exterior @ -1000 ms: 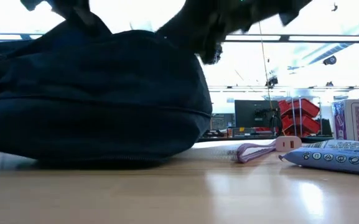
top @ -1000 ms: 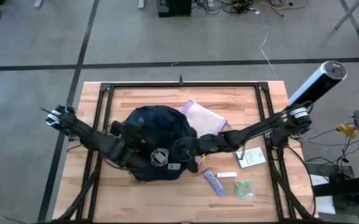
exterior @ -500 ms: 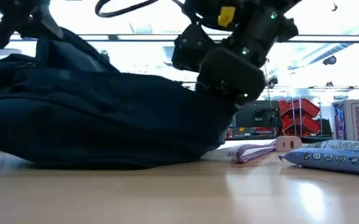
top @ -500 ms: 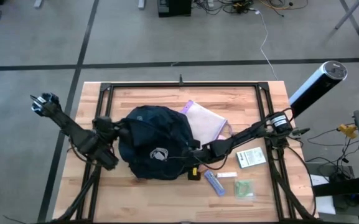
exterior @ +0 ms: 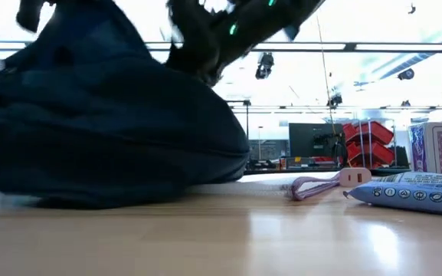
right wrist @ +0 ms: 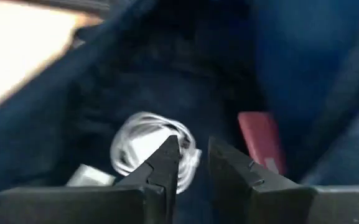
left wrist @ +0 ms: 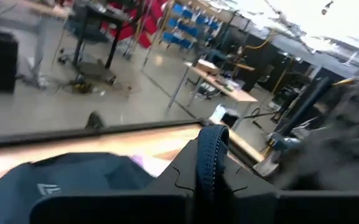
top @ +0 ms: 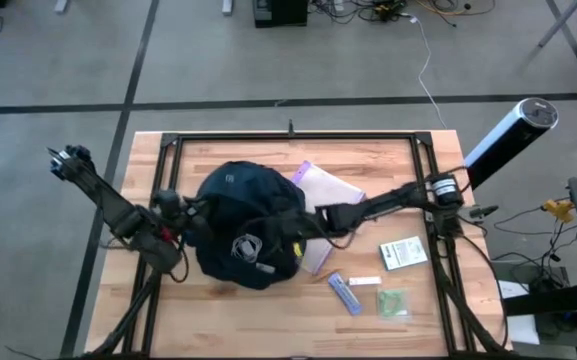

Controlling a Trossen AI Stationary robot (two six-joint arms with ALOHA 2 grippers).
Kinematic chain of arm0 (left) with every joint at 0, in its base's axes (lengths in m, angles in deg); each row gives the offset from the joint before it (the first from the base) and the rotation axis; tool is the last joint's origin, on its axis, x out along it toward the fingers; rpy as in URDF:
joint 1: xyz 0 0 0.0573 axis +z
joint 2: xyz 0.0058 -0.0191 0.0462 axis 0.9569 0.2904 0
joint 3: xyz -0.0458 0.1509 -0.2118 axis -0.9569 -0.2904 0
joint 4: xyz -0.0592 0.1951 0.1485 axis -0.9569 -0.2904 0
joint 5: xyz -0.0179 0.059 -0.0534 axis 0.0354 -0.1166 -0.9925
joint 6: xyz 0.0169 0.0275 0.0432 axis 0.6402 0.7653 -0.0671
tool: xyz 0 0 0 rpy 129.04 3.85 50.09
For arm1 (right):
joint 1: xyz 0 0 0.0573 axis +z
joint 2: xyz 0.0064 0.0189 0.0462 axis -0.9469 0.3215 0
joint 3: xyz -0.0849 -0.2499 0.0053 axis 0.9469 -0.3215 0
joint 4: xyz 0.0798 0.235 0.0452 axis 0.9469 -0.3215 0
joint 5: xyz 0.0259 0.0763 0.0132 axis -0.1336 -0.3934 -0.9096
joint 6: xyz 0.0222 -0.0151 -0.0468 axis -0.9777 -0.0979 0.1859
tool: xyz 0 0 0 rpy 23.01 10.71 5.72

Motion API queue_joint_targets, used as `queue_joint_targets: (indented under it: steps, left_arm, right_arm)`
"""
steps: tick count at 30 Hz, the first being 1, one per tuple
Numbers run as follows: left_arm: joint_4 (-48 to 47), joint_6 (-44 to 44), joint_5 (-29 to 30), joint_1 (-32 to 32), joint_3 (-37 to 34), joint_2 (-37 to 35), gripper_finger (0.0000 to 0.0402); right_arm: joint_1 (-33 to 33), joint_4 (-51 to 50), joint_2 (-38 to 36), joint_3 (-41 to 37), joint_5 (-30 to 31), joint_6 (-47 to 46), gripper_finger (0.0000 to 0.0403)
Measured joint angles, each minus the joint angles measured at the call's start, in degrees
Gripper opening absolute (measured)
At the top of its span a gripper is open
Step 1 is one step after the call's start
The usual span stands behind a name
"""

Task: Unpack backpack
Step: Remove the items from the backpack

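Inside backpack mouth: right gripper newly entered, fingers narrowly apart over coiled white cable; left gripper pinching strap; extraction next.

No wording could be read anywhere. The backpack carried only a small white logo beside the left gripper, and the blue packet showed print too small to read.
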Motion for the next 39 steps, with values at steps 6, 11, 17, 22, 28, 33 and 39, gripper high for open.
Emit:
queue_joint_targets:
  steps: [6,11,17,22,28,33,39]
  left_arm:
    - [33.7,43.1,-2.9,0.1,0.0,-1.8,0.0]
    - [40.3,54.1,-11.6,0.2,0.0,-1.5,0.0]
    - [30.8,44.4,-12.5,0.3,0.0,-1.5,0.0]
    - [15.0,26.2,-12.7,0.9,0.0,-1.7,0.0]
    - [-8.4,-2.2,-13.7,3.5,0.0,-1.6,0.0023]
    - [-21.1,-12.3,-17.7,7.6,0.0,-1.6,0.0083]
    - [-41.0,-31.2,-19.5,14.3,0.0,-2.4,0.0155]
  right_arm:
    - [-5.7,1.8,4.3,0.5,-1.0,3.2,0.0101]
    - [-10.3,1.5,4.9,0.5,1.3,2.8,0.012]
    - [-13.7,-4.6,4.9,0.5,-2.3,2.9,0.0137]
    - [-14.3,-13.5,4.9,0.3,-9.3,4.6,0.0147]
    - [-14.4,-16.7,4.9,0.0,-9.7,9.4,0.0155]
    - [-14.6,-8.9,5.0,-0.1,-19.2,15.2,0.0164]
    - [-14.3,1.2,6.2,-0.1,-29.4,14.2,0.0166]
